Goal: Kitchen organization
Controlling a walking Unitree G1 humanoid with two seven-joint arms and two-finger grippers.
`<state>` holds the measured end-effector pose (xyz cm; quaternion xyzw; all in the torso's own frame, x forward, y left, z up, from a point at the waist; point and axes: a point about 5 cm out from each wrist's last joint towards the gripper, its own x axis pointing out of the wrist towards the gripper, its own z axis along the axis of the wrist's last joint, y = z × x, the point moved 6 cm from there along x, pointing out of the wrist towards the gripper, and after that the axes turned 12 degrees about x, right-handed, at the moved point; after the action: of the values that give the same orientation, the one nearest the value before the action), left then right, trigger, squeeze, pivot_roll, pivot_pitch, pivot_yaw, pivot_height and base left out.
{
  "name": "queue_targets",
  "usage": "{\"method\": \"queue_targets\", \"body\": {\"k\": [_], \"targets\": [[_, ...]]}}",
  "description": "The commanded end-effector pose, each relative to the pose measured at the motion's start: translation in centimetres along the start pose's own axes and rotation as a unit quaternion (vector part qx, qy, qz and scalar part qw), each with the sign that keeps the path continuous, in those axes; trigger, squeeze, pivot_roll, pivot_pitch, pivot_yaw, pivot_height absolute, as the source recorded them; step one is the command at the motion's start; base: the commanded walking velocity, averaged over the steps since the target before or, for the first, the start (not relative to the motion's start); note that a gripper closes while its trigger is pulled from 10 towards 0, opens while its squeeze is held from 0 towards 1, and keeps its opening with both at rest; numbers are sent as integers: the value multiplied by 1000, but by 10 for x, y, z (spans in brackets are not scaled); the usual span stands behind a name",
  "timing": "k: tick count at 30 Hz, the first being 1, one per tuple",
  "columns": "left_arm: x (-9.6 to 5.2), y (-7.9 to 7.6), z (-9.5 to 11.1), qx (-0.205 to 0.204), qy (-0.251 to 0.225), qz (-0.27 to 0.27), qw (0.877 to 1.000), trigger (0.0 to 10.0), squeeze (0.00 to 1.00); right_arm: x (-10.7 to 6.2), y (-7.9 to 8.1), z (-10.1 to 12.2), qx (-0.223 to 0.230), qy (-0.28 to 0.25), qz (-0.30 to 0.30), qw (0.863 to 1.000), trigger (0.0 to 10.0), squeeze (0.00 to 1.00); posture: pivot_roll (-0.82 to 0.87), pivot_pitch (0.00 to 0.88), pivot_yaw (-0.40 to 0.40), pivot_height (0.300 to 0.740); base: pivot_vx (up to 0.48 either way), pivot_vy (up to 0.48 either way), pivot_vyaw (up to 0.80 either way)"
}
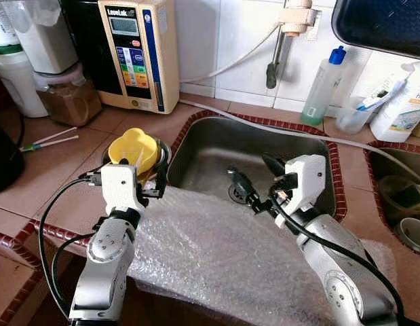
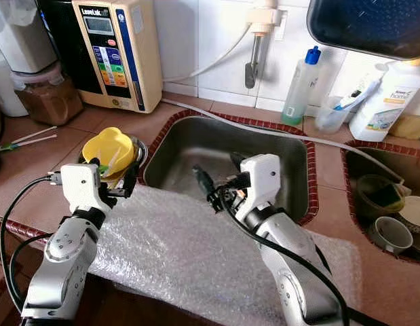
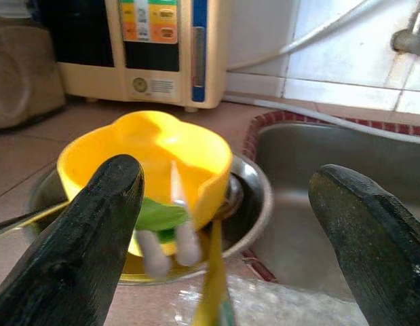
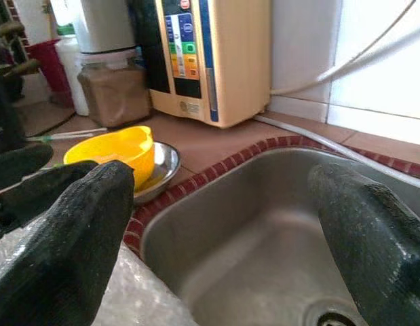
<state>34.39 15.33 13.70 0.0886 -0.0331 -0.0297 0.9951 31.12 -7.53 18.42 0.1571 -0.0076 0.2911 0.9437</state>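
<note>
A yellow bowl [image 1: 134, 148] rests tilted inside a steel bowl [image 1: 163, 153] on the tiled counter, just left of the steel sink [image 1: 216, 146]. In the left wrist view, small green and white utensils [image 3: 170, 217] lean against the yellow bowl [image 3: 152, 146]. My left gripper [image 1: 147, 174] is open right in front of the two bowls, at their near rim, holding nothing. Over the sink's near edge my right gripper [image 1: 250, 166] hangs open and empty, with the drain below it; the right wrist view has its fingers [image 4: 74, 224] framing the basin.
A sheet of bubble wrap [image 1: 216, 244] covers the counter's front edge under both arms. A cream water machine [image 1: 138, 51], a jar of brown powder [image 1: 66, 95] and a blue-capped bottle [image 1: 323, 85] line the back wall. A second basin [image 1: 399, 197] with dishes lies at the right.
</note>
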Motion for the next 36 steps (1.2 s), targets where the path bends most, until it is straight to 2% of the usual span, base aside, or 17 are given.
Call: {"method": "queue_targets", "body": {"k": [1, 2, 3, 4, 5, 12, 19, 36], "targets": [[2, 4, 3, -4, -7, 5, 1000, 10000, 0, 1, 7, 6, 1, -7, 15, 1000, 10000, 0, -39, 47, 1, 740, 0, 0, 0], [2, 5, 4, -3, -9, 3, 1000, 4706, 0, 1, 9, 6, 3, -5, 17, 1000, 10000, 0, -41, 53, 2, 740, 0, 0, 0], [2, 6, 4, -2, -10, 3, 1000, 2941, 0, 1, 9, 6, 5, -5, 18, 1000, 10000, 0, -40, 54, 2, 740, 0, 0, 0], [2, 6, 3, -1, -10, 4, 1000, 2941, 0, 1, 10, 6, 5, -5, 18, 1000, 10000, 0, -40, 54, 2, 740, 0, 0, 0], [3, 7, 2, -4, -8, 6, 1000, 0, 0, 1, 11, 6, 6, -4, 20, 1000, 10000, 0, -37, 56, 5, 740, 0, 0, 0], [4, 10, 5, -4, -10, 11, 1000, 0, 0, 3, 13, 5, 10, -3, 26, 1000, 10000, 0, -35, 54, 21, 740, 0, 0, 0], [5, 8, 6, -2, -4, 7, 1000, 0, 0, -2, 28, -4, 26, 27, 65, 997, 10000, 0, -43, 52, 27, 740, 0, 0, 0], [4, 12, -3, 5, 19, 28, 999, 0, 0, -6, 36, -9, 61, 56, 105, 991, 10000, 0, -47, 50, 24, 740, 0, 0, 0]]}}
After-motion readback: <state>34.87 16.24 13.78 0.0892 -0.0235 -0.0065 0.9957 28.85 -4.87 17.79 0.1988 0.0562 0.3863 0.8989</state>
